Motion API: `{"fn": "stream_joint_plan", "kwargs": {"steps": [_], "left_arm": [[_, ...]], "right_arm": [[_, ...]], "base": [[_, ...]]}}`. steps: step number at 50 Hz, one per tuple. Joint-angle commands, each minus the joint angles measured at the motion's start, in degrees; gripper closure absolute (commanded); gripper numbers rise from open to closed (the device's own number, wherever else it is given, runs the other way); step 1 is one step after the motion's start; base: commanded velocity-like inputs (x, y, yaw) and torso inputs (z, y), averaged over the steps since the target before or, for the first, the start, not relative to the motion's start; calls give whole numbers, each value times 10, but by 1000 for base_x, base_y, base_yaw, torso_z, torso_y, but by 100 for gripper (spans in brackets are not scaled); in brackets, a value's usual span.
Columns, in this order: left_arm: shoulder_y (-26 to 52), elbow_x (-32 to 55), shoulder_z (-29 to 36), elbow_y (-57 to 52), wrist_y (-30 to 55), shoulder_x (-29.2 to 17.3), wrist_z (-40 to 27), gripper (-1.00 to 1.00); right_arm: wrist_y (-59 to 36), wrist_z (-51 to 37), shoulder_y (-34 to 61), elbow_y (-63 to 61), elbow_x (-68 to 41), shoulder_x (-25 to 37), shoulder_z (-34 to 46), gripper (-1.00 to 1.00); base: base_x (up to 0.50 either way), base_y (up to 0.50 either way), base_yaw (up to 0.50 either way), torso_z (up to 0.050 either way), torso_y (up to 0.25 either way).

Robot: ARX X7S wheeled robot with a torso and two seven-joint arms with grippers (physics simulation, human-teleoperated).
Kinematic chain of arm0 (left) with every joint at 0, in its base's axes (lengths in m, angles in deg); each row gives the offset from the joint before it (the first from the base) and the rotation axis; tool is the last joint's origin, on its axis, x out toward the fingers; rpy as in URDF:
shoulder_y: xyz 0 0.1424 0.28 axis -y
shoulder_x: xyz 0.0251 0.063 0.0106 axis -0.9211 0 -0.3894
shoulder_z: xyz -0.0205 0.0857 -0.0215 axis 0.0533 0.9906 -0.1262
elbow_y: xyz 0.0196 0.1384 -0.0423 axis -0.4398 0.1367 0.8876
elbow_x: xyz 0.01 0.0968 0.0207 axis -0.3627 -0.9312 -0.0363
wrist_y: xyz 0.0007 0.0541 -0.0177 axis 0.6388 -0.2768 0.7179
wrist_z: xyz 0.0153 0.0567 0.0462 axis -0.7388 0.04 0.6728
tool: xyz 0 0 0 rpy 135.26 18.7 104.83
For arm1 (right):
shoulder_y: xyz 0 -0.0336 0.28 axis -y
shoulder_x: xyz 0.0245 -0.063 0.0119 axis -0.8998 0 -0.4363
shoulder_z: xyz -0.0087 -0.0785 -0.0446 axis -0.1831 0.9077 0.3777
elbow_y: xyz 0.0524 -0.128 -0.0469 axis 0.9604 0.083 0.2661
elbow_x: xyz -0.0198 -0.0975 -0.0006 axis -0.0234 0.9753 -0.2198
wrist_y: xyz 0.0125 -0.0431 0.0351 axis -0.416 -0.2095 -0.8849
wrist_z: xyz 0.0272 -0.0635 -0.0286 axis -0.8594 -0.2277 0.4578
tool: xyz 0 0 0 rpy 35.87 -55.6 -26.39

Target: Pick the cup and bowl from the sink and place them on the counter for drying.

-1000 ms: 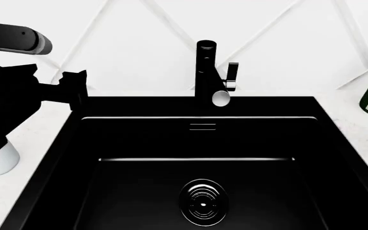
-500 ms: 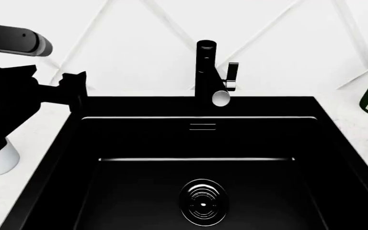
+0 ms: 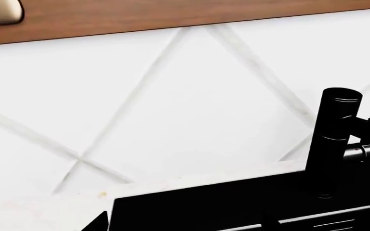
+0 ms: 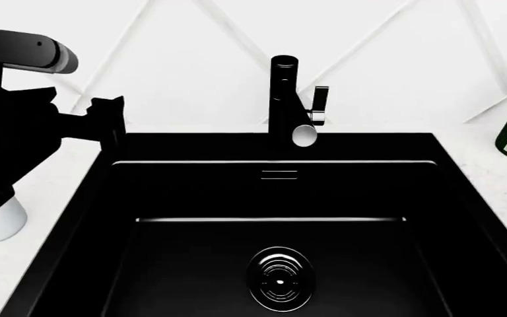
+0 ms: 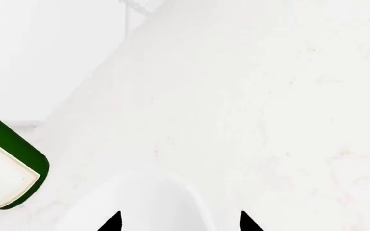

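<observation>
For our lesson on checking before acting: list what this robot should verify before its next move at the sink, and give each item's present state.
1. Sink free of dishes: ok, only the drain shows.
2. Cup upright on the counter: ok.
3. Left gripper clear of the cup: ok; whether it is open, cannot tell.
4. Bowl resting on the counter: cannot tell, only part of a white rounded shape shows.
5. Right gripper open: ok, fingertips apart.
6. Bottle apart from the bowl: ok.
</observation>
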Motion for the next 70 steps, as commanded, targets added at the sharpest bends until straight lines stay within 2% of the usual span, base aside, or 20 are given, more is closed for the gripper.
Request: {"fn": "stream_joint_plan", "kwargs": {"steps": [1, 9, 14, 21, 32, 36, 54, 70], "left_arm": [[-3, 1, 2, 6, -5, -1, 7, -100], [-14, 3, -3, 2, -10, -9, 13, -100], [-10, -2, 3, 5, -12, -1, 9, -100], [-9, -8, 8, 7, -14, 1, 12, -100], [-18, -8, 12, 9, -18, 4, 11, -100], [-17, -20, 22, 11, -24, 17, 9, -100], [-19, -5, 12, 3, -26, 1, 15, -100], [-9, -32, 30, 15, -40, 19, 35, -100]], "right_arm": [[3, -20, 21, -26, 2, 4, 3, -100], [9, -21, 40, -31, 13, 11, 34, -100], [-1, 16, 58, -28, 3, 21, 79, -100], [-25, 97, 84, -32, 17, 55, 224, -100], [-100, 176, 185, -9, -37, 29, 318, -100], [-141, 196, 208, -6, -62, 26, 334, -100], [-238, 249, 322, -21, -109, 2, 428, -100], [-211, 275, 367, -16, -86, -22, 499, -100]], "base": [[0, 0, 0, 0, 0], [0, 0, 0, 0, 0], [0, 0, 0, 0, 0], [0, 0, 0, 0, 0], [0, 0, 0, 0, 0], [0, 0, 0, 0, 0], [0, 0, 0, 0, 0], [0, 0, 0, 0, 0]]}}
